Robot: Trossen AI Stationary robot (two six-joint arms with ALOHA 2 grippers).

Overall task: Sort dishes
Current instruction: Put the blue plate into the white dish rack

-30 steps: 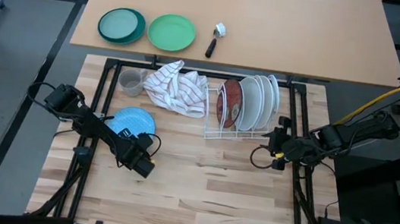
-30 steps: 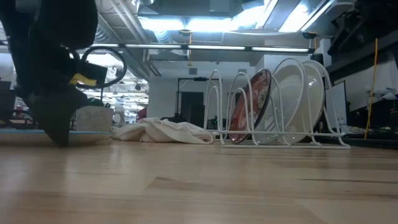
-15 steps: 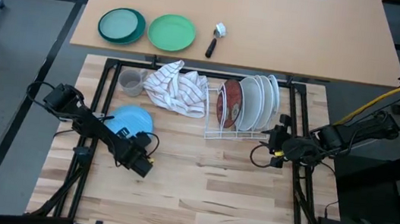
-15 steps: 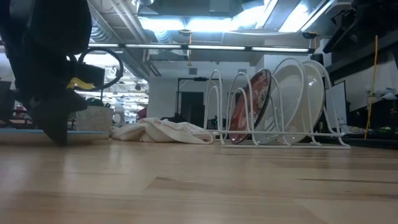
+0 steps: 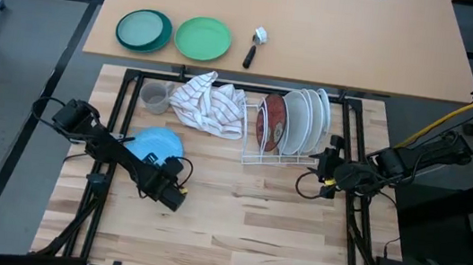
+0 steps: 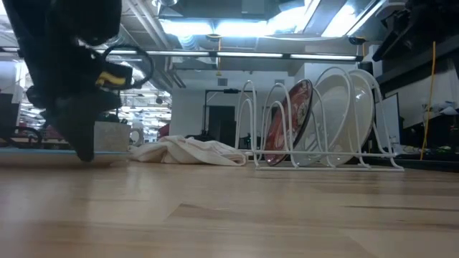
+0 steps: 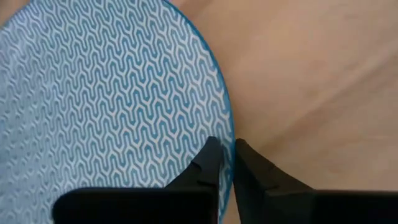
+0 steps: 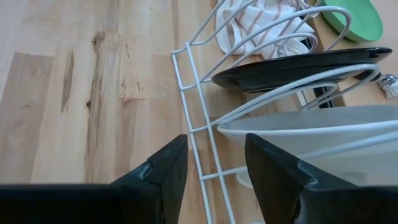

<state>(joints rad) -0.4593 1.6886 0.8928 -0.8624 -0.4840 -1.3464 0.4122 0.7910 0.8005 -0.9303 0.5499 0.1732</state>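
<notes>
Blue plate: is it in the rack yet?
No. The blue plate lies flat on the table, apart from the rack, with the left gripper closed on its rim.

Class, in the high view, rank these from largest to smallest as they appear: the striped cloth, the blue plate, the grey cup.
1. Striped cloth
2. Blue plate, partly hidden under the left gripper, so its full outline is unsure
3. Grey cup, clearly the smallest

A lab — exposed ceiling ducts (image 6: pixel 143 29), strip lights (image 6: pixel 244 27), framed workbench (image 5: pixel 233 232).
</notes>
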